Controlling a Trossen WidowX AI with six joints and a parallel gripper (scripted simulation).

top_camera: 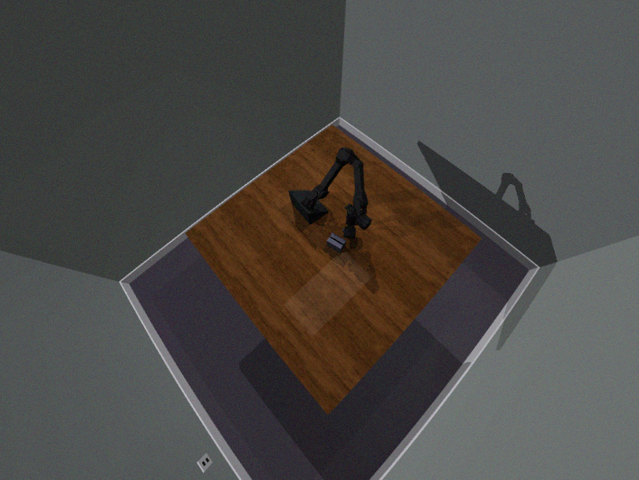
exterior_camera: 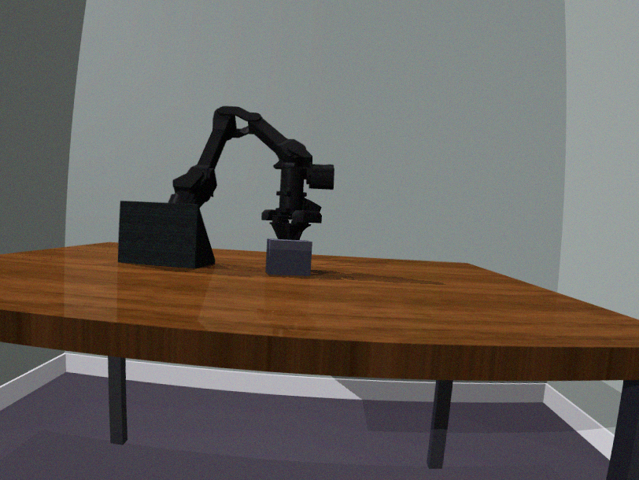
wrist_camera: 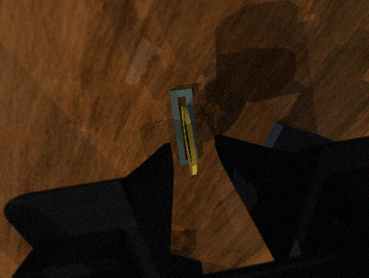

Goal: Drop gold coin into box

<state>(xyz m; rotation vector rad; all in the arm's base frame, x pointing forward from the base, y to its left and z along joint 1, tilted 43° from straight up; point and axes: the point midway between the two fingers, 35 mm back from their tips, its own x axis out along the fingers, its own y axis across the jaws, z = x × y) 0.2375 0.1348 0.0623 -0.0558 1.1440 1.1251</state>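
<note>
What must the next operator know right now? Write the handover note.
Claw: partly open, empty, pointing down, low beside the grey box.
Coin: on edge in the green holder, seen between the fingers in the wrist view.
Done: claw lined up over the coin.
Left: lower, grip, lift, carry to the box, drop it through the slot.
</note>
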